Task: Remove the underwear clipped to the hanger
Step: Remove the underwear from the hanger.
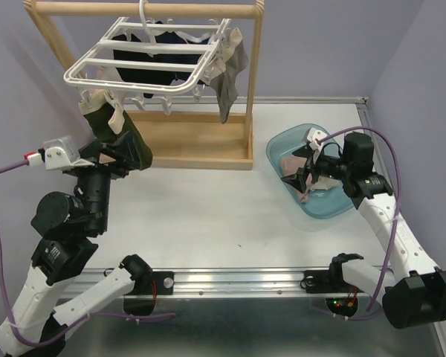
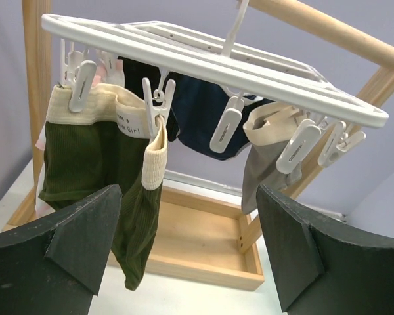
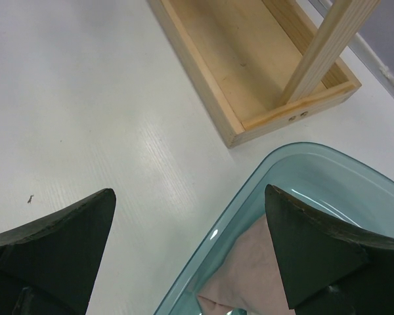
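Two grippers, both empty. Left gripper [image 2: 187, 190]: jaws spread wide, facing one dark olive underwear [image 2: 85, 157] clipped at the left corner of the one white hanger [image 2: 184, 59]. Five pieces are countable on the hanger: olive, pink, black [image 1: 156, 46], navy [image 2: 197, 118] and grey [image 1: 227, 82], above the base of the wooden rail stand [image 1: 193, 141]. Further right, one teal basin [image 1: 282, 141] holds one pink piece [image 3: 249, 275] and one cream piece. Right gripper [image 3: 189, 193]: jaws spread over the basin's rim.
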`<state>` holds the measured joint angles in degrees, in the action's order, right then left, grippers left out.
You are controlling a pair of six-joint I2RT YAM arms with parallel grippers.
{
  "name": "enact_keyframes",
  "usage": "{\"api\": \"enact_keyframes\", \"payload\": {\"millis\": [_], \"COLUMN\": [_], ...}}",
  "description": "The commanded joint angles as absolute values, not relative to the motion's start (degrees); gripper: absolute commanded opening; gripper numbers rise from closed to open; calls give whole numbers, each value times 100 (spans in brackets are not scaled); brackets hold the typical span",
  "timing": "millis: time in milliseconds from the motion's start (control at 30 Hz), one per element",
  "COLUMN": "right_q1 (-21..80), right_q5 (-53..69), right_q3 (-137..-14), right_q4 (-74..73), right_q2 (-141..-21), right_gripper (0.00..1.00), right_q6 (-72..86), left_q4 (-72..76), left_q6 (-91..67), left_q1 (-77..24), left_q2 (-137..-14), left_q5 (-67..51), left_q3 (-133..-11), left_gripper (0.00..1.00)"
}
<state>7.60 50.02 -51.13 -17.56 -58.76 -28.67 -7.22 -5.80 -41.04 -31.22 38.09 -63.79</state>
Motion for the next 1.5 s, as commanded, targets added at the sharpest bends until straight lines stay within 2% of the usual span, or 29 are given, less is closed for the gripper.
{"api": "enact_keyframes", "payload": {"millis": [0,267,400,633,733,933,1100,1467], "right_q1": [817,809,817,817,809,817,817,809], "right_q5": [5142,5115,5141,5159,5150,5168,5177,5212], "right_q3": [-5089,-5045,-5054,-5036,-5045,-5036,-5045,-5045], "right_q4": [-1723,-1749,-1758,-1784,-1793,-1810,-1819,-1846], "right_q2": [-5687,-5537,-5493,-5414,-5414,-5423,-5432,-5467], "right_gripper": [100,100,100,100,100,100,100,100], "right_q6": [-2936,-2971,-2988,-3023,-3023,-3050,-3067,-3085], "left_q4": [-817,-1124,-1344,-1380,-1327,-1187,-1134,-985], "left_q6": [-431,-360,-430,-782,-922,-1256,-1318,-1231], "left_q1": [-4078,-3920,-3334,-1322,-889,-44,263,395], "left_q2": [-3646,-4412,-4736,-4808,-4886,-5273,-5580,-5924], "left_q5": [4139,4123,3631,1454,951,-595,-1036,-844], "left_q3": [-6890,-7900,-8156,-7981,-7919,-8015,-8165,-8525], "left_gripper": [95,95,96,95,95,88,85,80]}}
